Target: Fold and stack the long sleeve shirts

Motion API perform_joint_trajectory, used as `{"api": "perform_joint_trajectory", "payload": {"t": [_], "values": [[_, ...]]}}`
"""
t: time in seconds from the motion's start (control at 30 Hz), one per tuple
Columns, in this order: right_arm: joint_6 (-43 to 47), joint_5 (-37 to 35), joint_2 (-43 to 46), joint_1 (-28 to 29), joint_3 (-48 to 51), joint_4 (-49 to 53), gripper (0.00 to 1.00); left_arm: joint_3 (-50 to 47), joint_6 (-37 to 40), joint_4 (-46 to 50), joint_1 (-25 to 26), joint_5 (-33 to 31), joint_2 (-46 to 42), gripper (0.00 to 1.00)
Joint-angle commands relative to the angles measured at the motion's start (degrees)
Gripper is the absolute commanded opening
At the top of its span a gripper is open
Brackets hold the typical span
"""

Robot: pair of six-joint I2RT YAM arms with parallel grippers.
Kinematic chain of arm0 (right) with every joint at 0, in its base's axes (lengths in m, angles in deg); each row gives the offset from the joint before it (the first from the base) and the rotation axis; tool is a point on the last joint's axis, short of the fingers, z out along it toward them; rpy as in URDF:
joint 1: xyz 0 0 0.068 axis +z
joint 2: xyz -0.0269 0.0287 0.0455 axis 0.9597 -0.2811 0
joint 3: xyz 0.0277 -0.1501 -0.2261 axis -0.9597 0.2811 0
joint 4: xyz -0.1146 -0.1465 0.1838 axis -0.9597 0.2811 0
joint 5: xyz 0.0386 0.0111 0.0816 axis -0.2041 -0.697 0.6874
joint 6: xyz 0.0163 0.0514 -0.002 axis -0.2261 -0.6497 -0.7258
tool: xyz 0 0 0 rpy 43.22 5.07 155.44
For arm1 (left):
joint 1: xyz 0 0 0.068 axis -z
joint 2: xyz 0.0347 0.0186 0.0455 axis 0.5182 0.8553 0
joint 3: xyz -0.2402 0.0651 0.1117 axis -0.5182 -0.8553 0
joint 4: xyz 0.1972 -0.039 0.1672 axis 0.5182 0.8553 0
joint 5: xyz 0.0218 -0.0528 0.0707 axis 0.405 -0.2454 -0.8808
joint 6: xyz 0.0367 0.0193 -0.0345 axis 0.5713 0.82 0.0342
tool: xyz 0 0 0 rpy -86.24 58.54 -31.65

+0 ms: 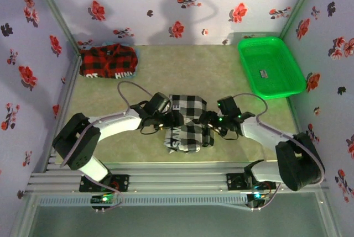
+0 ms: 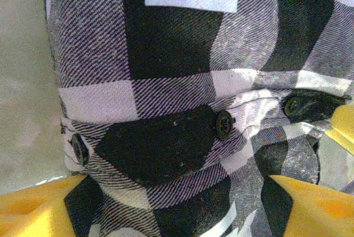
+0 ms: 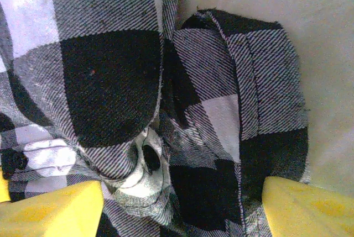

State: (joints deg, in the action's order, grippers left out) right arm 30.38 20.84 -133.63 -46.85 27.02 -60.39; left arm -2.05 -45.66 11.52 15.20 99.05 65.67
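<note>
Checked shirt (image 1: pixel 187 124), folded, centre frame on the surface (image 1: pixel 182 71); left end effector (image 1: pixel 169 120) and right end effector (image 1: pixel 212 120) both released, jaws spread astride its edges, probably tidying folds; red plaid shirt (image 1: pixel 108 62) upper left, already stacked.

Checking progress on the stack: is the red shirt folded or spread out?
Folded. The red shirt lies as a compact rectangle in the back left corner, with no sleeves sticking out.
</note>
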Motion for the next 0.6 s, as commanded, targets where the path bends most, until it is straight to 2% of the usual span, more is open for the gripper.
{"api": "perform_joint_trajectory", "payload": {"t": [0.0,0.27,0.57], "values": [[0.35,1.69,-1.89,0.92,-1.27,-1.73,0.77,-0.80,1.58,-0.73,0.59,1.40,1.03,0.80],[6.29,-3.70,-1.66,1.56,-5.10,12.80,0.76,-1.10,1.66,-1.08,0.54,1.51,1.41,0.80],[8.22,-4.99,-11.23,4.81,-10.14,12.08,0.73,-0.71,2.21,-0.99,0.54,1.89,2.21,0.79]]}}
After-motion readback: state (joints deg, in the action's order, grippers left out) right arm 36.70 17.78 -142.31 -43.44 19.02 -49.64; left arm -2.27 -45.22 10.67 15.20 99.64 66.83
